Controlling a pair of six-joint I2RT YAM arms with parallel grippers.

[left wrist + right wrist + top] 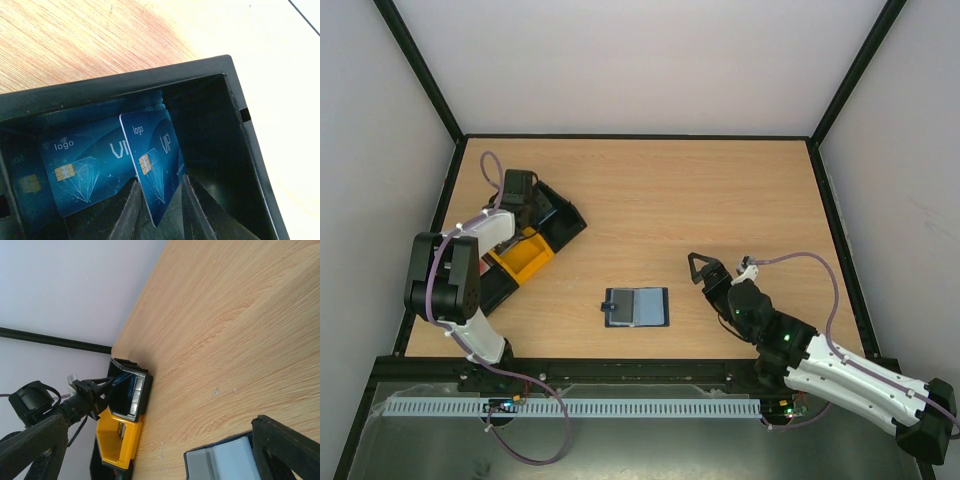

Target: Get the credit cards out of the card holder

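The card holder (pixel 637 307) lies open on the table, dark navy, with a light blue empty sleeve (pixel 647 305) showing in its right panel; its corner also shows in the right wrist view as the card holder (pixel 200 465). My left gripper (pixel 533 203) hangs in a black tray (pixel 563 222) at the left. In the left wrist view, the left gripper (pixel 160 179) has its jaws slightly parted around a dark blue credit card (pixel 152 150) standing tilted, loose on its right side. A second blue card (pixel 80 165) lies flat behind it. My right gripper (pixel 705 268) is open and empty, right of the card holder.
A yellow tray (pixel 525 256) sits next to the black tray, with another black tray (pixel 495 290) nearer the left arm's base. Black frame rails (pixel 825 200) border the table. One right finger (pixel 285 450) shows beside the card holder.
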